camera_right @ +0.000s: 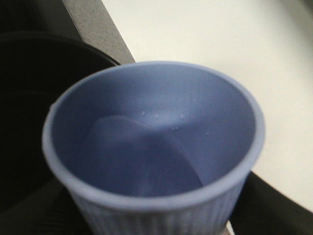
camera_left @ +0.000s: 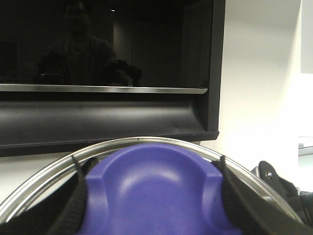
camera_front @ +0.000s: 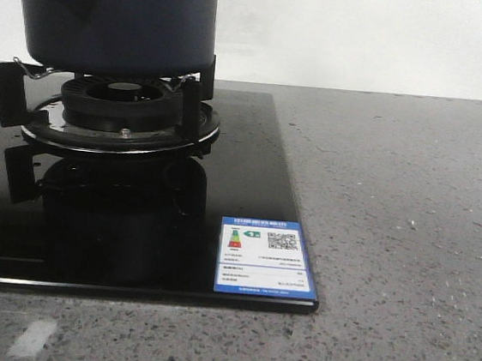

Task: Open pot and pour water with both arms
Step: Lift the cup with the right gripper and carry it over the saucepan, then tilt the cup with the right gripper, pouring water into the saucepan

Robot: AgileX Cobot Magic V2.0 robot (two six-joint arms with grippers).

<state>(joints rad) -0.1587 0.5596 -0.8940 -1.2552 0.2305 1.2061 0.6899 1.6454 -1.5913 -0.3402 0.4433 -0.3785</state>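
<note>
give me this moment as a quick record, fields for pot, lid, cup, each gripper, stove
pot: dark navy pot sits on the burner support, stub handle toward the upper left of the front view
lid: purple knob with steel rim fills the left wrist view, held up in front of a wall and a dark cabinet
cup: light blue ribbed cup in the right wrist view, tilted, some water inside
left gripper: fingers on both sides of the knob
right gripper: barely visible behind the cup
stove: black glass hob with label on its near right corner

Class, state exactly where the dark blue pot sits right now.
In the front view, the pot sits at upper left on the burner of the black stove.
</note>
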